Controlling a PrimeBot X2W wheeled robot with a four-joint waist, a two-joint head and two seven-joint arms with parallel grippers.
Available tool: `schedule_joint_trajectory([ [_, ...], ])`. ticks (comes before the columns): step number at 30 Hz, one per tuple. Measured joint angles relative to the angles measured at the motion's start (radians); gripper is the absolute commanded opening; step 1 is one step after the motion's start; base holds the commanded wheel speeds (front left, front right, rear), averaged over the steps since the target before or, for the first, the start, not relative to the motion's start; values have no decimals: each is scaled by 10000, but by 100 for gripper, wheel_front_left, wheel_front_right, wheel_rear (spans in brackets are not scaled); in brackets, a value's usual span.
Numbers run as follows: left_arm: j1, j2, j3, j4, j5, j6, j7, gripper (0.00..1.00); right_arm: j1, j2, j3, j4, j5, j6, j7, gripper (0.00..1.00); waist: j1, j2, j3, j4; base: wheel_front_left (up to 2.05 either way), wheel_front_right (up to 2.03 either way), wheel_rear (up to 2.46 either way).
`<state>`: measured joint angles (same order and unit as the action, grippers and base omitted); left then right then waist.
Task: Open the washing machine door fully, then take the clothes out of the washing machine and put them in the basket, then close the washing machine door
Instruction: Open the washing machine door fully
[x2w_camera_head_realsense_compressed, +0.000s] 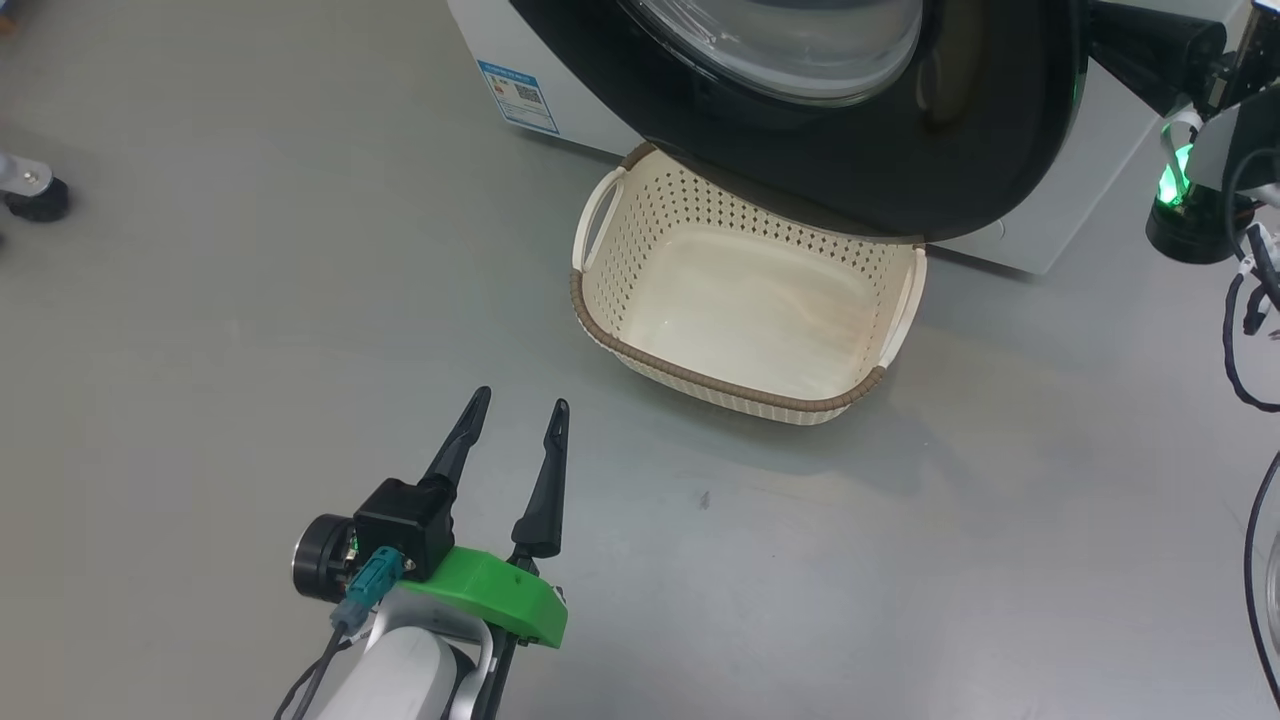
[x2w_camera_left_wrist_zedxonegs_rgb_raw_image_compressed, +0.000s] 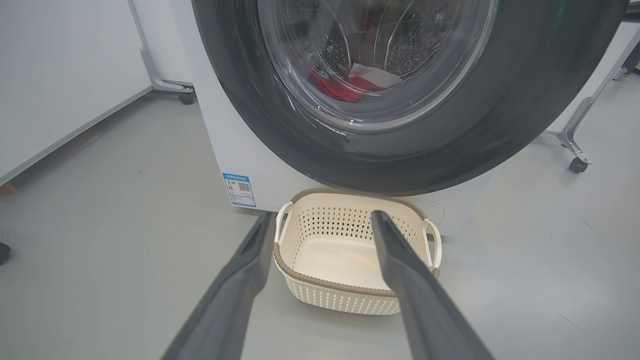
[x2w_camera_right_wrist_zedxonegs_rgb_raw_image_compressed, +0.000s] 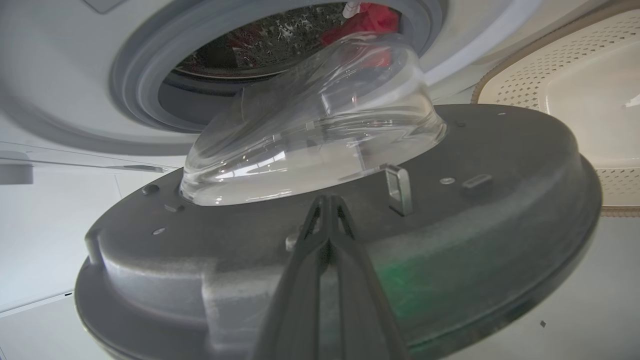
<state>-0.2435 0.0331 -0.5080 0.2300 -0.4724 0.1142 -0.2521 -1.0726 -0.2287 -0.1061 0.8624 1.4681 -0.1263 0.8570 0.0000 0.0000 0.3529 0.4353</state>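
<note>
The washing machine (x2w_camera_head_realsense_compressed: 560, 90) stands at the top of the head view, its door (x2w_camera_head_realsense_compressed: 900, 150) swung partway out over the basket (x2w_camera_head_realsense_compressed: 740, 300), which sits on the floor below with nothing in it. In the left wrist view the clothes (x2w_camera_left_wrist_zedxonegs_rgb_raw_image_compressed: 350, 85), red and white, lie in the drum behind the door (x2w_camera_left_wrist_zedxonegs_rgb_raw_image_compressed: 500, 125) glass. My left gripper (x2w_camera_head_realsense_compressed: 520, 402) is open above the floor, short of the basket (x2w_camera_left_wrist_zedxonegs_rgb_raw_image_compressed: 350, 295). My right gripper (x2w_camera_right_wrist_zedxonegs_rgb_raw_image_compressed: 327, 200) is shut, its tips against the grey inner face of the door (x2w_camera_right_wrist_zedxonegs_rgb_raw_image_compressed: 500, 200) beside the glass bowl (x2w_camera_right_wrist_zedxonegs_rgb_raw_image_compressed: 320, 125); beyond it are the clothes (x2w_camera_right_wrist_zedxonegs_rgb_raw_image_compressed: 370, 17).
My right arm's wrist (x2w_camera_head_realsense_compressed: 1190, 170) with loose cables (x2w_camera_head_realsense_compressed: 1240, 330) is to the right of the machine. A wheeled frame leg (x2w_camera_left_wrist_zedxonegs_rgb_raw_image_compressed: 575, 150) stands right of the machine, a white panel (x2w_camera_left_wrist_zedxonegs_rgb_raw_image_compressed: 60, 75) left of it. A caster (x2w_camera_head_realsense_compressed: 35, 195) sits at the far left.
</note>
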Motion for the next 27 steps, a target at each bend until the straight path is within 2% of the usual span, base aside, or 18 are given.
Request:
schedule_joint_trajectory([
  [21, 2, 0, 69, 0, 0, 2, 0, 100, 517, 385, 274, -355, 12, 0, 481, 0, 0, 0, -98, -17, 0, 0, 0],
  [27, 27, 0, 82, 0, 2, 36, 0, 100, 608, 384, 165, -533, 10, 4, 324, 0, 0, 0, -167, -43, 0, 0, 0],
])
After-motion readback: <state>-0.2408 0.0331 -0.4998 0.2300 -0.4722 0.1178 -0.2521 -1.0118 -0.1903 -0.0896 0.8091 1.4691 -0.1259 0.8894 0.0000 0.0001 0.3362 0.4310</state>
